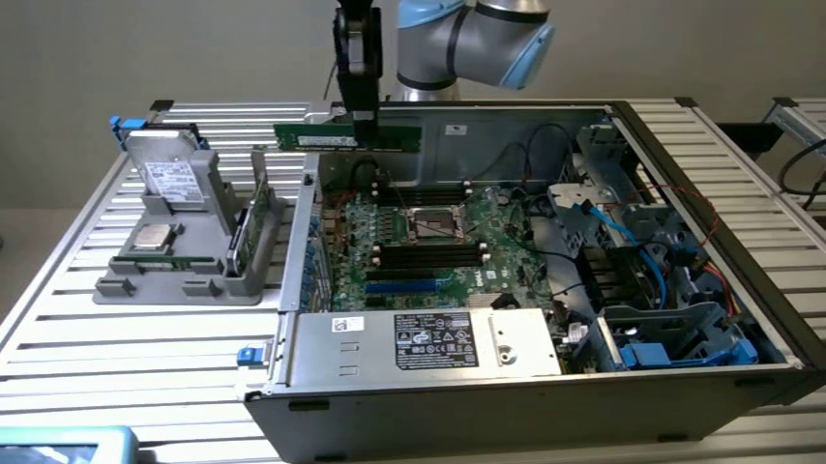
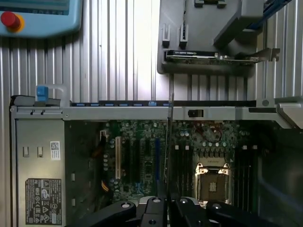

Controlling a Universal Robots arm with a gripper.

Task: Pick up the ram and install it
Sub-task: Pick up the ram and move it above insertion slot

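Note:
The ram (image 1: 348, 136), a long thin green stick with a small white label, hangs level in the air above the back corner of the open computer case on the exterior view's left. My gripper (image 1: 364, 118) points straight down and is shut on the stick's upper edge. In the wrist view the ram (image 2: 168, 142) appears edge-on as a thin line running out from between my fingertips (image 2: 165, 208), over the motherboard (image 2: 142, 156). Long black memory slots (image 1: 427, 253) lie on either side of the processor socket (image 1: 436, 224), well below the stick.
A grey parts holder (image 1: 181, 242) on the slatted table holds a drive, a processor and a broader green card (image 1: 265, 217). The case's power supply (image 1: 432, 340) sits at the front, with blue cables and drive cages (image 1: 671, 338) on the exterior view's right. A teach pendant (image 2: 38, 16) lies on the table.

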